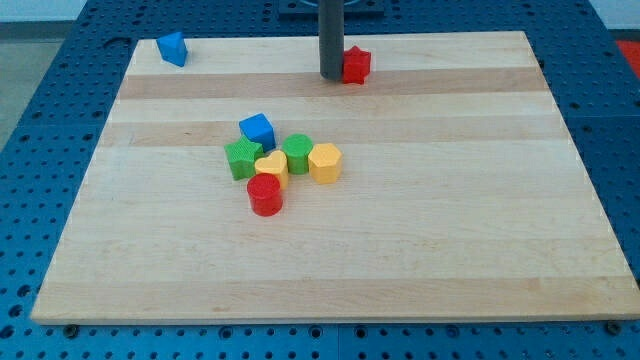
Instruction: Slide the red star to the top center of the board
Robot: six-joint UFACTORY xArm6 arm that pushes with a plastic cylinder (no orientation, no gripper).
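Observation:
The red star [357, 64] lies near the view's top edge of the wooden board [480, 200], a little right of centre. My tip [331, 76] stands on the board right at the star's left side, touching it or nearly so. The dark rod rises straight up out of the view's top.
A blue block [172, 48] sits at the board's top left corner. A cluster lies left of centre: a blue cube [257, 129], a green block [242, 158], a green cylinder [297, 153], a yellow heart [271, 166], a yellow hexagon [325, 162], a red cylinder [265, 194].

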